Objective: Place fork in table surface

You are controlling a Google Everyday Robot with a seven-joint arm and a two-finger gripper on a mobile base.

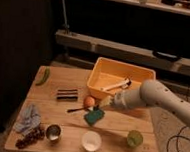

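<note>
- Tabletop [119, 124] of light-brown wooden planks is filling the lower half of the view, rectangular with rounded corners, its grain running lengthwise.
- Dim room is lying behind it: a dark wall on the left, long pale shelves or rails crossing the back, and black cables trailing on the floor at the right.
- Robot arm, smooth and white, is reaching in from the right, and its hand [106, 102] is hanging low over the middle of the tabletop, just in front of the bin.
- Hand is standing closed; its fingers are pinching the fork.
- Fork [78, 109], a thin dark-looking metal stick, is being held in the hand's fingers, above the wood.
- Yellow-orange plastic bin [139, 73], boxy with sloped walls, is sitting at the back right, holding a white-handled utensil [115, 85].
- Round orange fruit [89, 101] is resting near the centre, with a green sponge-like block [94, 116] just in front of it.
- Striped dark-and-white bar [67, 94] is lying left of centre; a green curved vegetable [44, 76] is resting at the far left corner.
- Crumpled blue cloth [28, 118] and a bunch of dark grapes [30, 137] are sitting at the front left.
- Small metal cup [53, 132], white bowl [91, 140] and green cup [134, 138] are lining the front edge.
</note>
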